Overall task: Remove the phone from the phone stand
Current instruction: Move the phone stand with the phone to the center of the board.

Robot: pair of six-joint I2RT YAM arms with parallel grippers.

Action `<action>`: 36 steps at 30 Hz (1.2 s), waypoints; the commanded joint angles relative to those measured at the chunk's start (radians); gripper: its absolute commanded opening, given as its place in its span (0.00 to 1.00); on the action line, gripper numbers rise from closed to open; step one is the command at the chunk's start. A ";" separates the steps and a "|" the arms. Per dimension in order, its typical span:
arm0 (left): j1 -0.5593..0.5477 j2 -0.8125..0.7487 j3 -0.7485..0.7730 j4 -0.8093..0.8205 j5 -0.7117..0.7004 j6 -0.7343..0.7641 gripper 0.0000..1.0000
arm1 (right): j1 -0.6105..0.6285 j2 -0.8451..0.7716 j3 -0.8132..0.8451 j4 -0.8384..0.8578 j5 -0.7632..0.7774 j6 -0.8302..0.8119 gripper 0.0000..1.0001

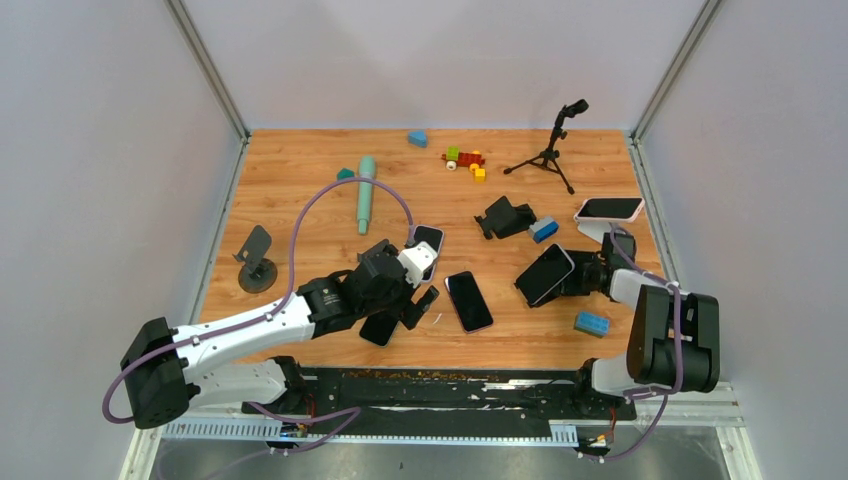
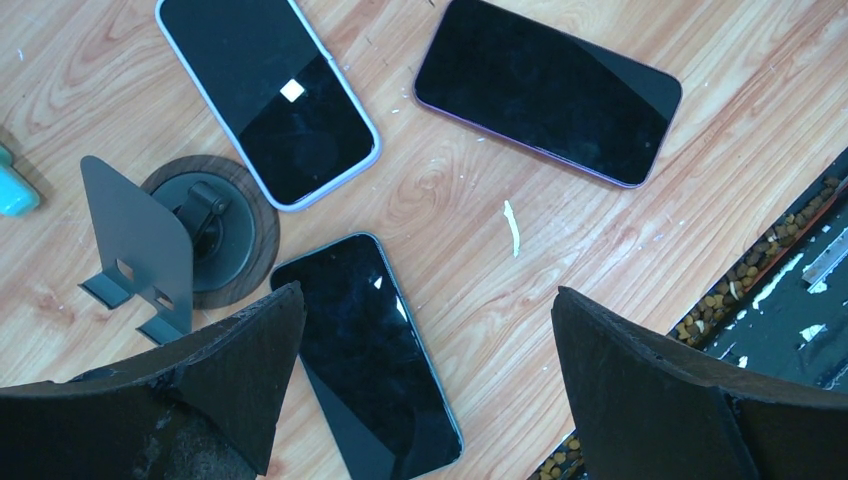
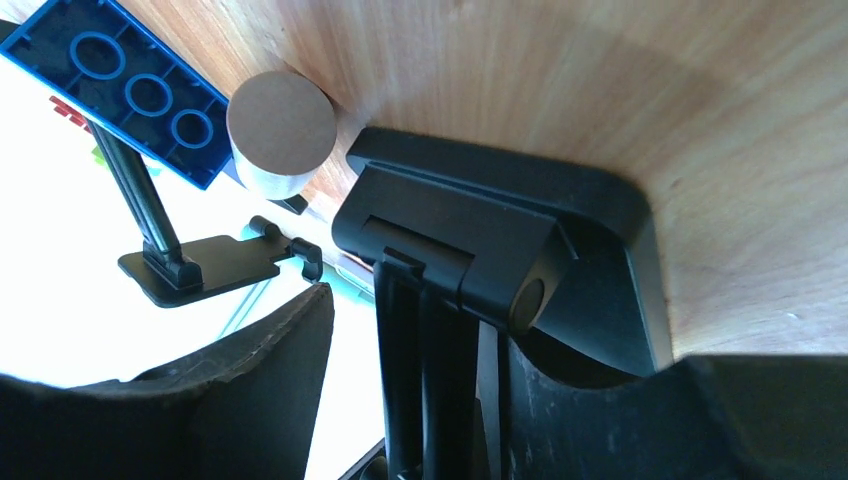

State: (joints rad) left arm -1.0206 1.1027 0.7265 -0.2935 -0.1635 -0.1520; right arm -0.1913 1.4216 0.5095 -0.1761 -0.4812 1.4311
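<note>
A dark phone (image 1: 545, 273) leans on a black folding stand (image 3: 480, 250) at the right of the table. My right gripper (image 1: 588, 276) is at the stand's back. In the right wrist view its jaws (image 3: 425, 340) are open around the stand's upright and the phone's edge. The right finger (image 3: 600, 420) touches it; a bright gap separates the left finger (image 3: 270, 380). My left gripper (image 1: 412, 292) is open and empty above a dark phone (image 2: 370, 350) lying flat. A second phone (image 1: 609, 209) rests on a white stand at the far right.
Two more phones (image 2: 270, 90) (image 2: 545, 90) lie flat beside a small grey stand (image 2: 150, 240) on a round base. An empty black stand (image 1: 505, 215), a grey stand (image 1: 255, 258), a tripod (image 1: 550, 150), a teal cylinder (image 1: 365, 192) and blue bricks (image 1: 591, 323) lie around.
</note>
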 commanded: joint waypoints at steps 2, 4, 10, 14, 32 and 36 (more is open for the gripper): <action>0.000 -0.014 0.000 0.036 -0.013 0.004 1.00 | -0.024 0.053 -0.019 -0.169 0.083 -0.032 0.56; 0.000 -0.012 0.001 0.035 -0.014 0.005 1.00 | -0.046 0.052 -0.015 -0.182 0.084 -0.054 0.59; -0.001 0.000 0.002 0.034 -0.012 0.003 1.00 | -0.150 0.065 -0.008 -0.213 0.040 -0.142 0.64; -0.001 0.007 0.005 0.037 -0.010 0.002 1.00 | -0.206 0.057 -0.012 -0.236 0.021 -0.199 0.64; 0.000 0.079 0.085 0.066 0.008 0.011 1.00 | -0.625 -0.183 0.058 -0.501 -0.054 -0.508 0.63; 0.000 0.118 0.144 0.077 0.032 0.015 1.00 | -0.658 -0.262 0.188 -0.588 0.013 -0.617 0.62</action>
State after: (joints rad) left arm -1.0206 1.1938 0.7841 -0.2802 -0.1577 -0.1493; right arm -0.8265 1.2427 0.5526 -0.6765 -0.5293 0.9562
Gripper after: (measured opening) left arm 0.998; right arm 0.629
